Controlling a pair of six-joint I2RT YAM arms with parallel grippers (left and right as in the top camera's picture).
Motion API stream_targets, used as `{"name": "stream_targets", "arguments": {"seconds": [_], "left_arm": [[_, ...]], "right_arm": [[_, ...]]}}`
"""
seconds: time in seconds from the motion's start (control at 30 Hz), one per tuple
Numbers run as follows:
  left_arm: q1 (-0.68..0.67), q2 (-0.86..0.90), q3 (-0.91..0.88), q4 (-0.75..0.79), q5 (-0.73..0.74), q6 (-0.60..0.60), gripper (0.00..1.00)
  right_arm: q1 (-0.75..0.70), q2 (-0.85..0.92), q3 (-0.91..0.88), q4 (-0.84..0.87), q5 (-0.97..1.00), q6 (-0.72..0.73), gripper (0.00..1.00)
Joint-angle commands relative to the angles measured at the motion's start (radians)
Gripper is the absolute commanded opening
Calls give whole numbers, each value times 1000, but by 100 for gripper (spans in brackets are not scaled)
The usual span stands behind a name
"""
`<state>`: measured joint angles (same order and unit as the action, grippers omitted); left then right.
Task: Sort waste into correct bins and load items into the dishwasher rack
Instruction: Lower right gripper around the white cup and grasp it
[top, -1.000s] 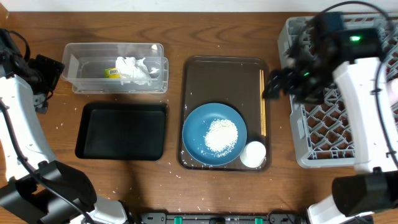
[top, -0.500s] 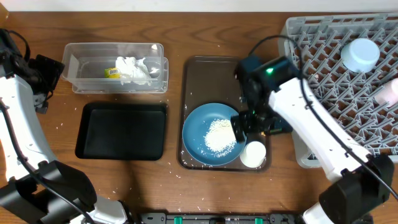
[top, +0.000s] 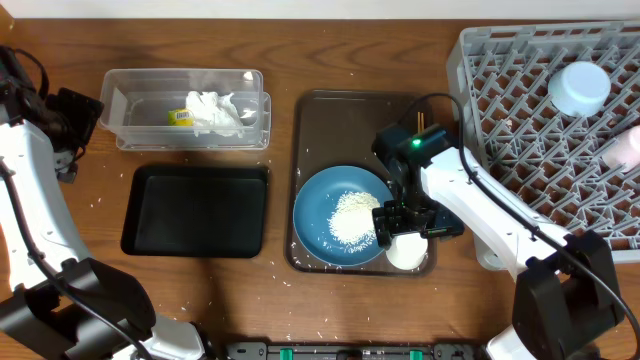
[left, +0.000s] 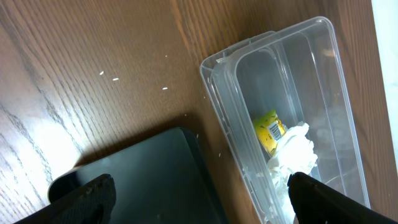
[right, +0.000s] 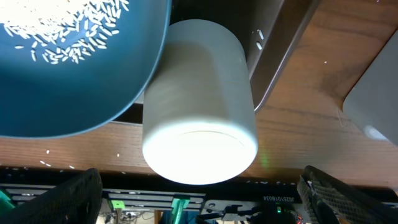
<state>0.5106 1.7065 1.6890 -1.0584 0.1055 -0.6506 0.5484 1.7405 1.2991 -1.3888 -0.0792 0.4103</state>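
White cup (right: 199, 112): upright on the brown serving tray (top: 350, 125), long axis vertical, its upper end a flat bright disc facing the right wrist camera. Whether that end is rim or base cannot be told. It sits directly below the right gripper (right: 202, 186), whose jaws are spread wide, one finger on each side of the cup and both apart from it; nothing is held.

Dark-blue plate (top: 320, 215): flat on the same tray, just left of the right gripper, its rim just beside the cup. Rice grains (top: 355, 215) are heaped at its centre.

Chopsticks (top: 421, 120): beyond the right gripper, long axis running along the tray's right rim, mostly hidden by the arm.

Dishwasher rack (top: 520, 130): to the right of the right gripper. In it are a light-blue bowl (top: 580, 88) and, at the frame edge, a pale cup (top: 625, 148).

Left gripper (left: 202, 199): jaws wide and empty, above the table.

Clear plastic box (left: 230, 81): ahead of the left gripper, with a white napkin (left: 293, 149) touching a yellow-green wrapper (left: 269, 129) inside.

Black tray (left: 149, 174): under the left gripper, just beside the box.
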Motion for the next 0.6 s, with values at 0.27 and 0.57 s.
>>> {"name": "stream_targets", "arguments": {"seconds": [0.27, 0.57], "left_arm": [[4, 6, -2, -3, -5, 10, 91], [4, 6, -2, -3, -5, 10, 91]], "right_arm": [[5, -10, -137, 168, -1, 21, 96], [5, -10, -156, 238, 1, 23, 76]]}}
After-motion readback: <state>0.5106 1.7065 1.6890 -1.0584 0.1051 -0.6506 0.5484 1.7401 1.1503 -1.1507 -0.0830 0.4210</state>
